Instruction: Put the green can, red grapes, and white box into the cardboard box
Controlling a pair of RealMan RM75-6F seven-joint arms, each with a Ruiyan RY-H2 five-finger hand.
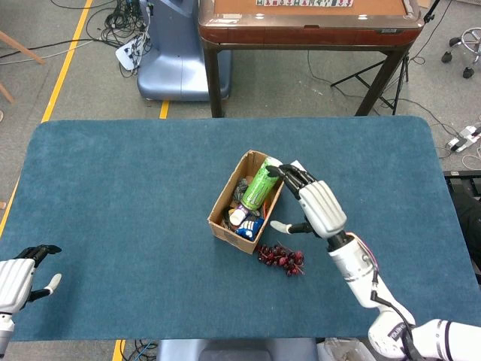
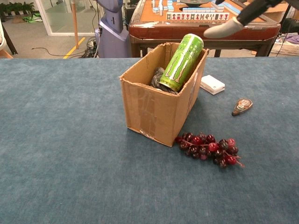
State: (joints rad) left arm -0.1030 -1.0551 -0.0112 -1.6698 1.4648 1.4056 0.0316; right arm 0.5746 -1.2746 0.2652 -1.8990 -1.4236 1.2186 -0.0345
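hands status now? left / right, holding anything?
Left hand: open, holding nothing, at the table's near left edge.
Right hand: open, fingers spread, holding nothing; green can leans inside the cardboard box.

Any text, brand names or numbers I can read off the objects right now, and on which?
No text reads clearly.
green can: a dark claw-like logo, no legible words.
white box: blank as far as it shows.
Tiles on the far wooden table: markings too small to read.
Blue packet in the cardboard box: print blurred.
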